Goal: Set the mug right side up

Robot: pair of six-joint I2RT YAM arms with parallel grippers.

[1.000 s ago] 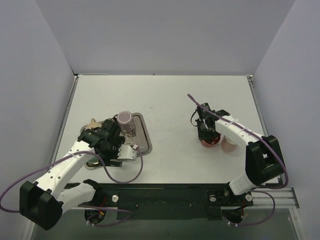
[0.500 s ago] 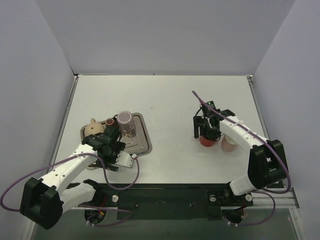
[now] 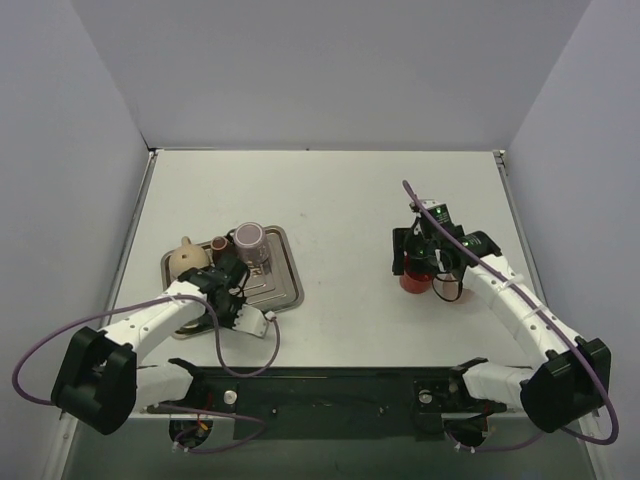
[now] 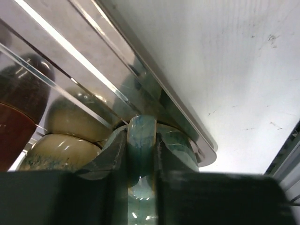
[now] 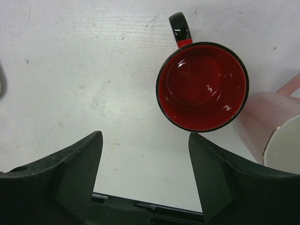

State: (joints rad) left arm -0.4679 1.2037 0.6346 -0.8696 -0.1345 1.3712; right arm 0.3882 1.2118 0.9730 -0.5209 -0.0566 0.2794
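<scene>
My left gripper (image 4: 140, 140) is shut on the handle of a teal-green glazed mug (image 4: 174, 149) that sits at the near edge of the metal tray (image 4: 178, 108). Which way up this mug stands I cannot tell. In the top view the left gripper (image 3: 228, 282) covers it. A red mug (image 5: 202, 85), black at the rim, stands upright on the table with its handle pointing away. My right gripper (image 5: 145, 136) hangs open above the table just short of it, nothing between the fingers. From above, the right gripper (image 3: 432, 268) hovers partly over the red mug (image 3: 413, 281).
A cream mug (image 3: 183, 258) and a dark brown one (image 3: 218, 243) stand on the left part of the tray (image 3: 285, 290). A mauve mug (image 3: 250, 237) stands at the tray's back. A pink mug (image 5: 276, 136) with a white inside sits right beside the red one.
My left gripper has closed on the green mug's handle. My right gripper has opened and lifted away from the red mug.
</scene>
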